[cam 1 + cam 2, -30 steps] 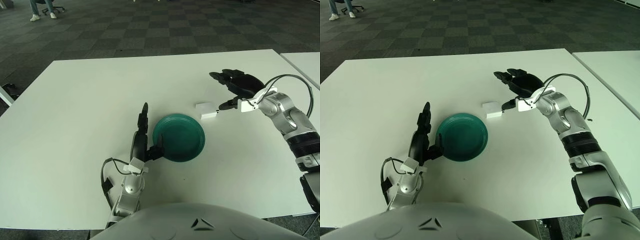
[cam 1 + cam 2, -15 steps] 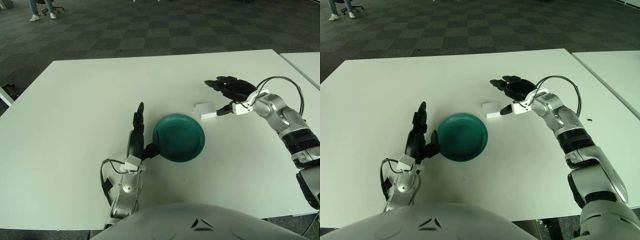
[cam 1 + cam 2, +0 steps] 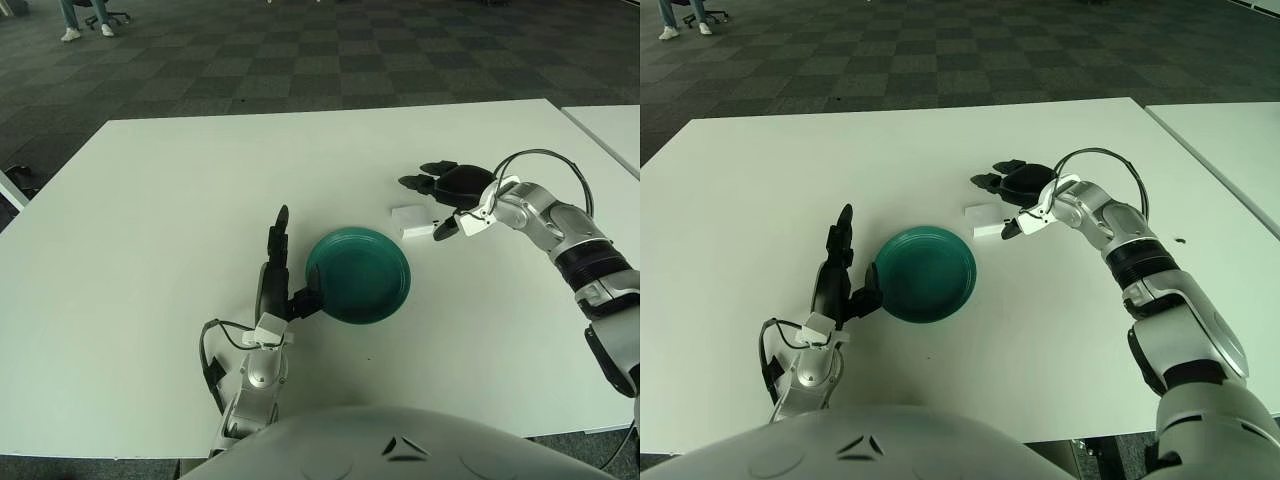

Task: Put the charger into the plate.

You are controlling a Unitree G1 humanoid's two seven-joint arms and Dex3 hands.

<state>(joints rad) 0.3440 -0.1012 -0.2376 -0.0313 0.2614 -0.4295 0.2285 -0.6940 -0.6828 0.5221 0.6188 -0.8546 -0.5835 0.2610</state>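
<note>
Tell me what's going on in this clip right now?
The humanoid's right hand is at the white charger on the white table, fingers spread around it, not yet gripping it. The charger lies just beyond the right rim of the green plate, which holds nothing. The left hand is at the plate's left edge, fingers extended, one above the rim. So the charger has yet to be picked up and put in the plate.

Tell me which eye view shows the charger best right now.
Barely any difference, but the left eye view: the gap between the white charger and the open right hand reads slightly wider. The right eye view shows the same charger, just right of the green plate, fully visible too.
</note>
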